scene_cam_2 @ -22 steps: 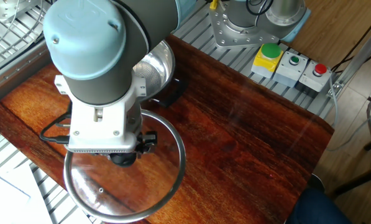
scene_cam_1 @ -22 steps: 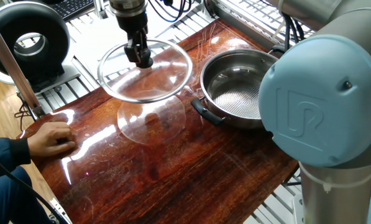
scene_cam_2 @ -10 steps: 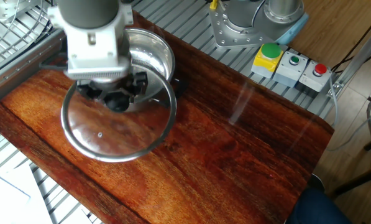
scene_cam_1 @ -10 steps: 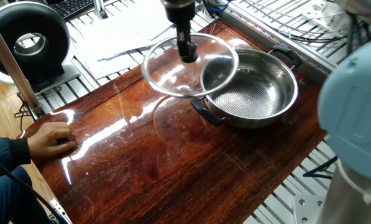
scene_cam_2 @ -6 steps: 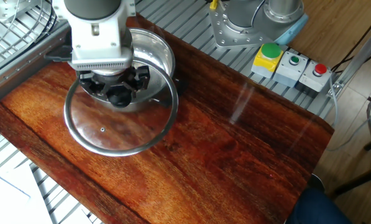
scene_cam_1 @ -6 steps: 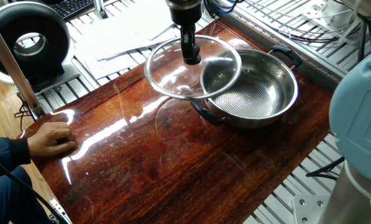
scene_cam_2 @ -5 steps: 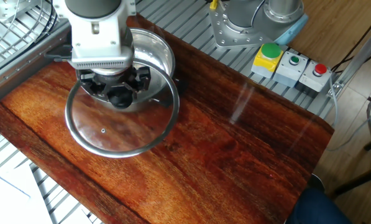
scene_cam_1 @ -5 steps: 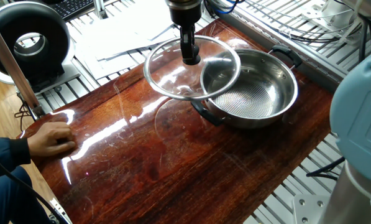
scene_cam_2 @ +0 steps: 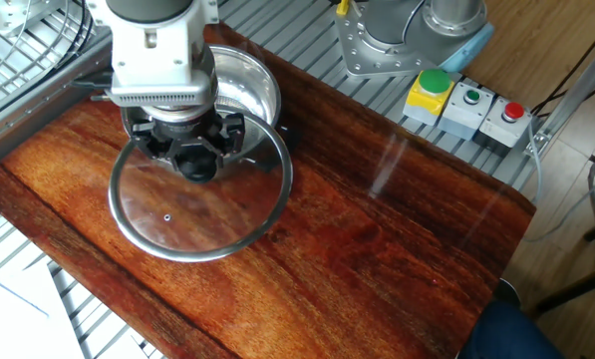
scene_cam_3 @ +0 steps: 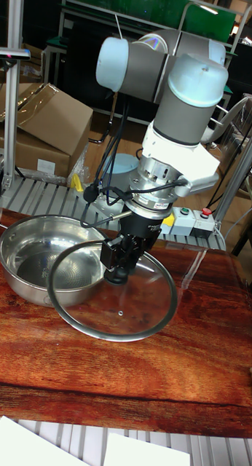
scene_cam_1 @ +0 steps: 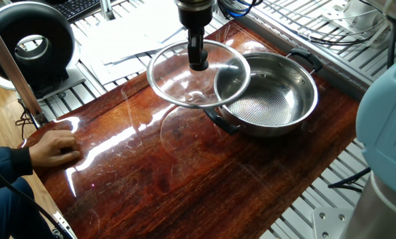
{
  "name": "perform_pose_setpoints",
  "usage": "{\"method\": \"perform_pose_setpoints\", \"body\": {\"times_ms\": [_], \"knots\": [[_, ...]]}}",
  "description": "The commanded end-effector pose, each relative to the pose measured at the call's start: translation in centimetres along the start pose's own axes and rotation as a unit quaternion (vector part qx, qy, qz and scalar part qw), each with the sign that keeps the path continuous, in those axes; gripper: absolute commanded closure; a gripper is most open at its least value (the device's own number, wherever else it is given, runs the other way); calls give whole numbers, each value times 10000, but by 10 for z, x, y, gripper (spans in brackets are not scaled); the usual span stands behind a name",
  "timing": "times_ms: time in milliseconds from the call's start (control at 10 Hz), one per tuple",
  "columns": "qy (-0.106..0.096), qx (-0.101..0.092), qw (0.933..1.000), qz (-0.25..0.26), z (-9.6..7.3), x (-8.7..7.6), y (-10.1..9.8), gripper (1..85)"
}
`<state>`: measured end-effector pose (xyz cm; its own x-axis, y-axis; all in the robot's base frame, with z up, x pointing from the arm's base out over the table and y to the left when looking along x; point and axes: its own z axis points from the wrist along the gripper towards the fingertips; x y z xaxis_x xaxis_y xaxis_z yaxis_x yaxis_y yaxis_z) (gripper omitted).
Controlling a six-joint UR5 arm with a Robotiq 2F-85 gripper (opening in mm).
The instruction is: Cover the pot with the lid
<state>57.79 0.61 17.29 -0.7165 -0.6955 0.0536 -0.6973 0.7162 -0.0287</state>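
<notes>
The pot point(scene_cam_1: 287, 73) stands on the wooden table, steel with black handles and a dotted bottom; it also shows in the other fixed view point(scene_cam_2: 257, 85) and the tall view point(scene_cam_3: 28, 244). My gripper point(scene_cam_1: 198, 64) is shut on the black knob of the glass lid point(scene_cam_1: 174, 79), which hangs above the table. The lid's edge overlaps the pot's rim on one side, while most of the lid is still over bare wood. From the other side the gripper point(scene_cam_2: 195, 165) hides the knob above the lid point(scene_cam_2: 177, 224). The tall view shows the gripper point(scene_cam_3: 117, 273) and lid point(scene_cam_3: 133, 309) beside the pot.
A person's hand point(scene_cam_1: 52, 147) rests on the table's left edge. A black round device point(scene_cam_1: 28, 40) stands beyond the left corner. A button box with a green button point(scene_cam_2: 434, 82) and a red one point(scene_cam_2: 513, 112) sits off the table's far side.
Over two seconds the gripper carried the lid from mid-table to the pot's edge. In the last half second it shifted only slightly, with the overlap about the same.
</notes>
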Motion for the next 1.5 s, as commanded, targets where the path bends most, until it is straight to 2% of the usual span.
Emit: {"method": "perform_pose_setpoints", "body": {"times_ms": [0,300,500,700,1000,1400], "knots": [[-2,-15,9999,-148,-1,3,0,843],[179,-28,9983,-558,-8,56,-19,843],[179,-52,9975,-680,-4,81,-23,843],[149,-19,9968,-788,3,101,-26,843],[158,17,9959,-895,11,124,-25,843],[411,98,9943,-975,18,158,-26,843]]}}
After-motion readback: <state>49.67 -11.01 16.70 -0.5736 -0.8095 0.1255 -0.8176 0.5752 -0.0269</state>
